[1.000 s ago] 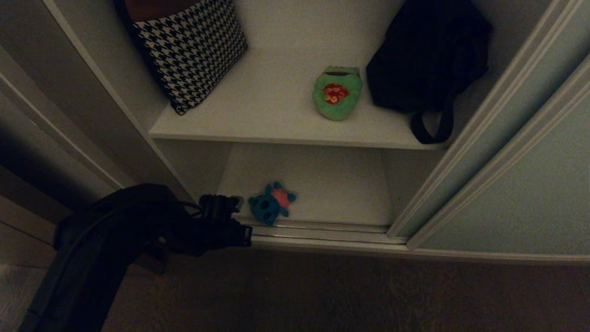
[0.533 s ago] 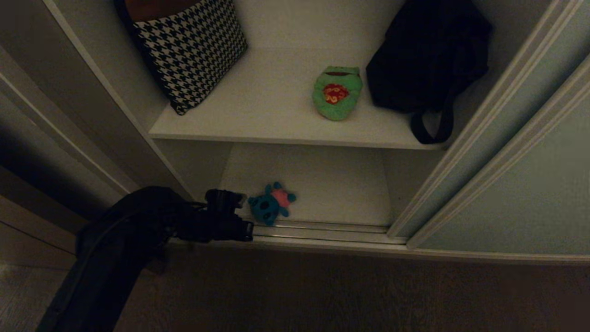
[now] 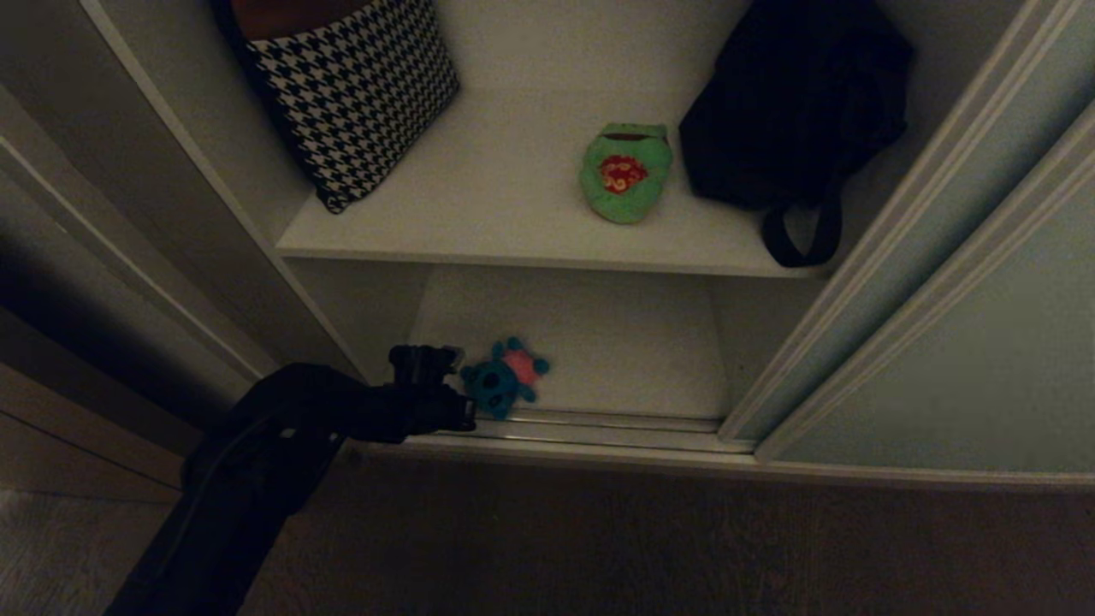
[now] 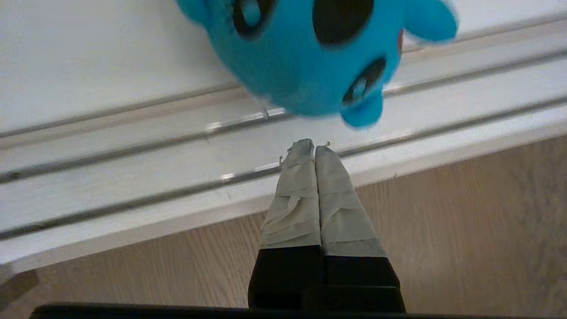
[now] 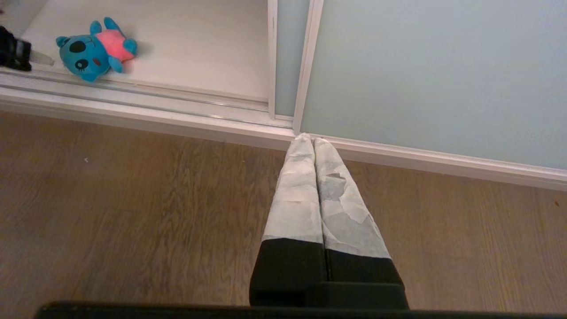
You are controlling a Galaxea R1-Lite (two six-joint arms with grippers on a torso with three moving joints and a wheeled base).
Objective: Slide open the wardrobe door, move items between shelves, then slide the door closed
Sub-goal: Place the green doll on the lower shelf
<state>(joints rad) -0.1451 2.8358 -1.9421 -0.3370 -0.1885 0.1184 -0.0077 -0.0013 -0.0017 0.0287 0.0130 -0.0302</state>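
Where the left gripper [image 4: 314,148] points with its taped fingers pressed together and nothing between them, the teal-blue toy [image 4: 310,53] lies just ahead of the tips, apart from them, at the front edge of the lower shelf [image 3: 616,342]. It is a small plush with a rounded teal head, large black eye patches, stubby teal limbs and a pink body [image 5: 114,44]. Beneath the gripper runs the silvery floor rail [image 4: 177,168], and behind it the wooden floor [image 4: 443,230]. Above and beyond the gripper, on the upper shelf [image 3: 479,197], rests the green toy [image 3: 624,174], rounded, with a red mark at its centre, between a houndstooth cushion [image 3: 355,94] and a black bag [image 3: 796,103]. To the gripper's right stands the pale grey-green sliding door [image 3: 967,342], slid aside. The right gripper [image 5: 313,141], fingers likewise together, hangs over the floor by the door's frame.
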